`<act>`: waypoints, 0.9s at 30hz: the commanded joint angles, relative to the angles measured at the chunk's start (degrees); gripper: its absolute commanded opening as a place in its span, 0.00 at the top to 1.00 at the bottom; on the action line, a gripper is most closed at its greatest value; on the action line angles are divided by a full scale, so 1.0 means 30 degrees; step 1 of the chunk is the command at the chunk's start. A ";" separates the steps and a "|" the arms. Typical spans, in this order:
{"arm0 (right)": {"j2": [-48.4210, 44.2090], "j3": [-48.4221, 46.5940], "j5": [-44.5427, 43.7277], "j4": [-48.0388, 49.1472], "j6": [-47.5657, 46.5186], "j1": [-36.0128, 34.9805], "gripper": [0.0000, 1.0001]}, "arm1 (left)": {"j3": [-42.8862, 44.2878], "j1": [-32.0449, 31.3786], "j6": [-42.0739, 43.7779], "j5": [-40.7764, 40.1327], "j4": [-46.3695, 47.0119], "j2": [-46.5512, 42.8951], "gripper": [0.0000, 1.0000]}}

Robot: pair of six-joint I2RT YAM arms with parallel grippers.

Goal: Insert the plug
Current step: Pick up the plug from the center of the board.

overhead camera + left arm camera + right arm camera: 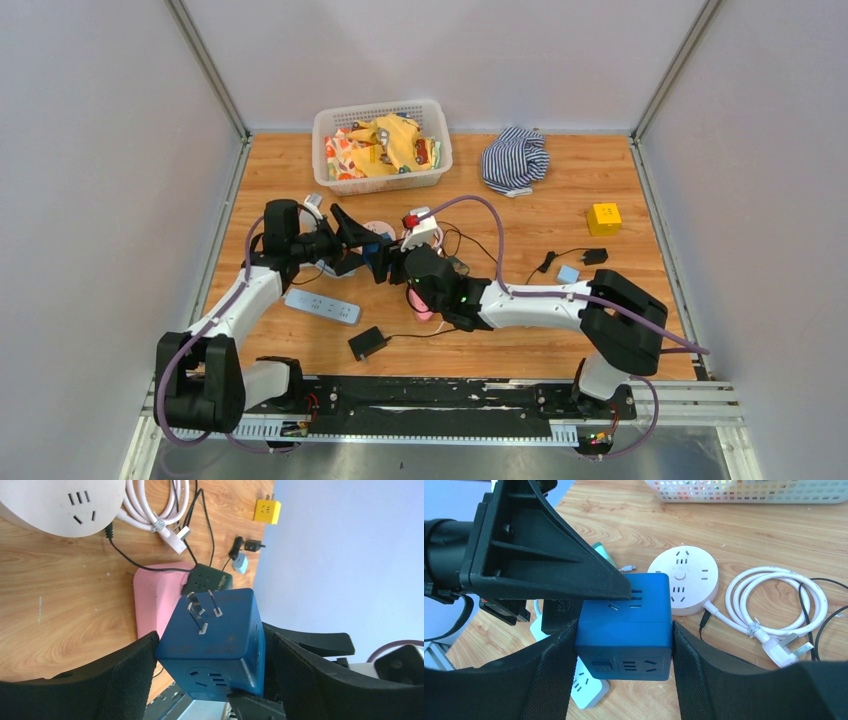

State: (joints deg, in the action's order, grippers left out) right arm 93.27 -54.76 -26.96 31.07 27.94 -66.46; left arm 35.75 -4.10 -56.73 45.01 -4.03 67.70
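Note:
The plug is a blue cube adapter [624,630] with metal prongs [197,612] on one face and sockets on the others. It hangs above the table near the middle [377,252]. My right gripper [624,627] is shut on its two side faces. My left gripper [214,640] straddles the same cube [220,635] across its other faces. One of its fingers [130,680] touches a cube edge, and a narrow gap shows at the other, so it stands open. A round white socket [681,577] lies on the wood just beyond the cube.
A white power strip [322,306] lies under the grippers beside a pink block [155,595] and a dark green socket [207,580]. A coiled white cable [774,600], a black adapter [368,343], a yellow cube [603,218], a striped cloth [515,158] and a filled basket [380,110] lie around.

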 commanded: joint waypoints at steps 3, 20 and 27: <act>-0.0749 0.0480 -0.0835 0.2182 0.1077 0.0232 0.84 | 0.0105 0.0135 -0.2271 0.0271 0.0934 -0.1165 0.32; -0.2012 0.2215 0.1361 0.3426 -0.2484 0.0316 0.25 | 0.0331 0.0128 -0.4357 0.0562 0.1022 -0.2267 0.72; -0.3768 0.2274 0.2726 0.2766 -0.6814 0.0470 0.18 | 0.0447 0.0134 -0.4772 0.0610 0.1022 -0.2798 0.72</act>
State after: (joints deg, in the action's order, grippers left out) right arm 85.30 -47.48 -21.85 39.29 16.43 -65.82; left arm 35.75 -3.62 -68.69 43.97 -2.20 61.14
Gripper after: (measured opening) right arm 0.813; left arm 0.625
